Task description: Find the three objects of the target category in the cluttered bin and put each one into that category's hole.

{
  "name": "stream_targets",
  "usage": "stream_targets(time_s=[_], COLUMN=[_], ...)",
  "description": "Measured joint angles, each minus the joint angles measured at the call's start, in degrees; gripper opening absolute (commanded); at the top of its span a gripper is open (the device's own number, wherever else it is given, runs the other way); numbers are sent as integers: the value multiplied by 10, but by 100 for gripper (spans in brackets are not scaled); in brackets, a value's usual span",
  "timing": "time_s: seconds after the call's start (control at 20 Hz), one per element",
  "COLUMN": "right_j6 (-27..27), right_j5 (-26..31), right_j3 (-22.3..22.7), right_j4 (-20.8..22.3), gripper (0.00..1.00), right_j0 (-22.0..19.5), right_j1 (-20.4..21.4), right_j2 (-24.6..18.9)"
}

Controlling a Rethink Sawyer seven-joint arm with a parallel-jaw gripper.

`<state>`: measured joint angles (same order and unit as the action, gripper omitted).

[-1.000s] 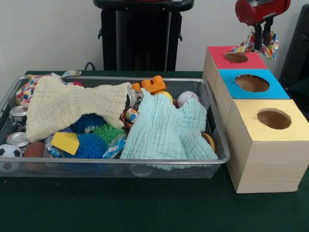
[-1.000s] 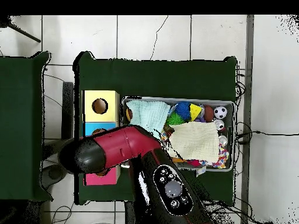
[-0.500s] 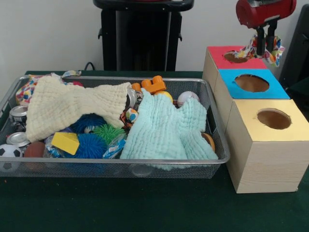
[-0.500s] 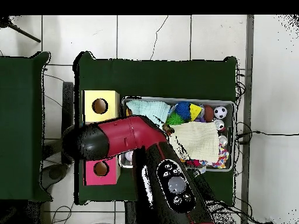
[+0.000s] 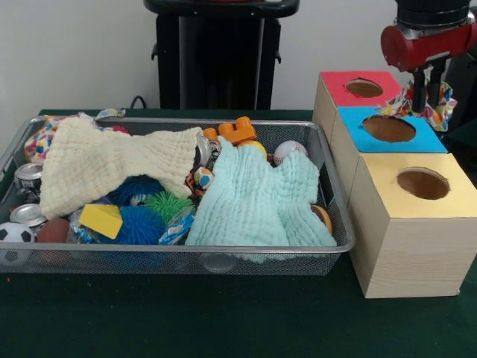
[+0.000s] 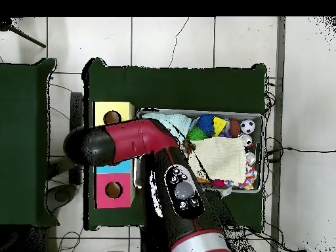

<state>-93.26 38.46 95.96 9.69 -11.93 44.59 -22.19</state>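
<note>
From where I sit, the red-and-black gripper [image 5: 426, 88] has its 2 dark fingers pinched shut on a multicoloured patterned cloth [image 5: 441, 103], which hangs bunched behind and beside the fingers, off the right edge of the blue-topped wooden box [image 5: 417, 139] and above its round hole [image 5: 388, 128].

My worry is the drop. Most of the cloth sits to the right of the hole, over the box's outer edge, so if I let go here I judge it could drape across the rim or slide off the far side onto the green table [image 5: 223, 321] instead of falling in. Soft fabric also tends to catch on a finger as the jaws part. I cannot tell from these views which hole belongs to cloths, so a wrong-box drop is a 2nd risk.

Compared with 1 second ago, the gripper has left the red-topped box [image 5: 332, 95], travelled toward the camera and come lower, the cloth going with it. The overhead view shows the arm swung away from the red top and now covering most of the blue one. The wire mesh bin [image 5: 223, 257] looks unchanged, the cream cloth [image 5: 104, 160] and the mint cloth [image 5: 253, 198] lying as they were.
</note>
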Motion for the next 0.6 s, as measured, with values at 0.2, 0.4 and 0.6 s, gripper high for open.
stream_targets(time_s=[0.2,0.4,0.6], right_j6=[0,0,0], right_j5=[0,0,0], right_j3=[-37,-65,-76], right_j4=[-1,-4,-10], gripper=[0,0,0], right_j0=[32,57,67], right_j1=[-34,-65,-82], right_j2=[23,41,52])
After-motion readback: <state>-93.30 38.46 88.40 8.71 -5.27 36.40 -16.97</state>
